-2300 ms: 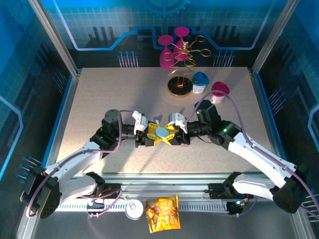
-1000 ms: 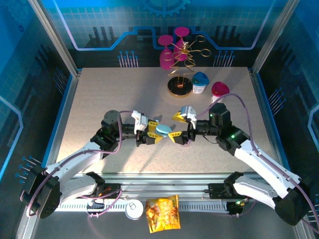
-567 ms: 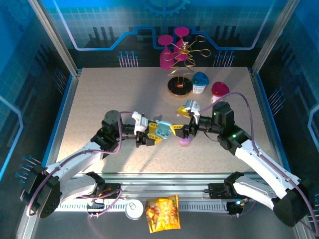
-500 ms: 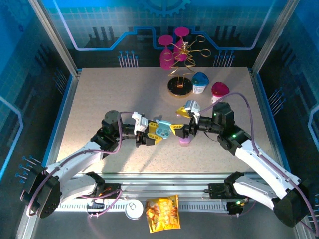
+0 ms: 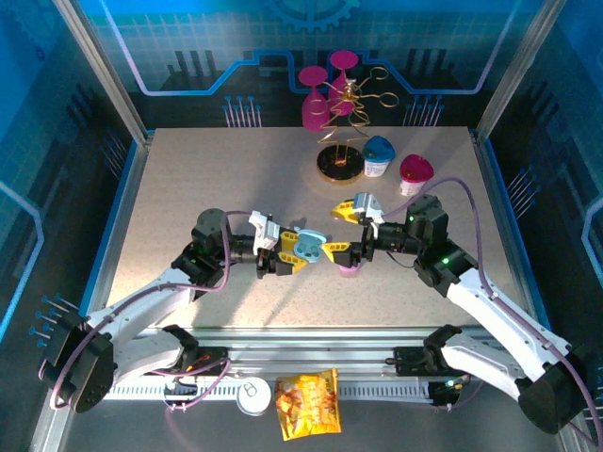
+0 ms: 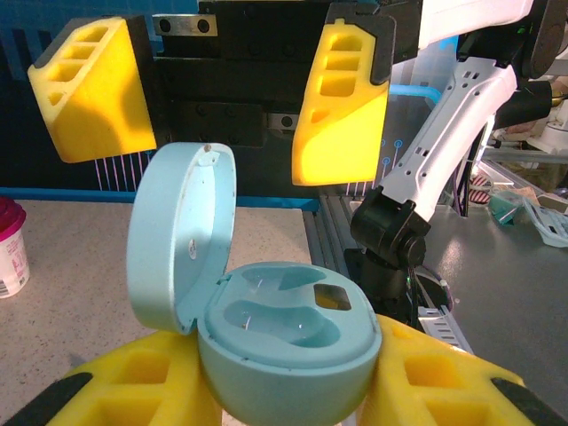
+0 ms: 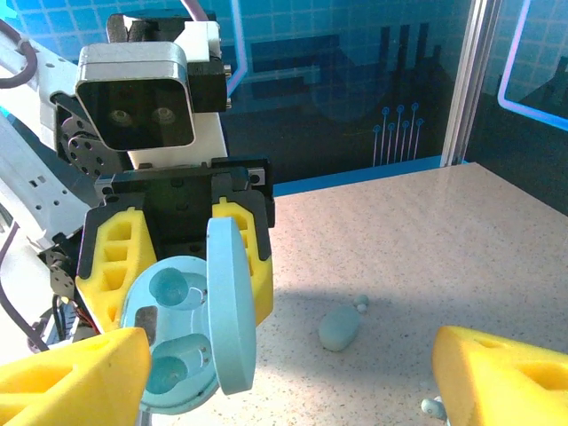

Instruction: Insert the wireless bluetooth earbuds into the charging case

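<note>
A pale blue charging case (image 5: 303,247) sits in my left gripper (image 5: 292,250), which is shut on its base. Its lid (image 6: 182,235) stands open and both wells (image 6: 282,316) are empty. In the right wrist view the case (image 7: 174,342) faces me, lid (image 7: 231,306) edge-on. My right gripper (image 5: 339,232) hangs open just right of the case, its fingers (image 6: 342,98) spread wide with nothing between them. A pale blue earbud (image 7: 338,328) lies on the table beyond the case, and another earbud (image 7: 430,408) lies by my right finger (image 7: 506,373).
A lilac case (image 5: 349,268) lies on the table under the right gripper. At the back stand pink glasses (image 5: 316,99), a gold wire stand (image 5: 341,155), a blue cup (image 5: 379,155) and a pink cup (image 5: 413,174). A snack bag (image 5: 306,403) lies on the front rail.
The right gripper let go of the case, opened and drew back to the right. The case lid went from shut to open. The left gripper kept its hold.
</note>
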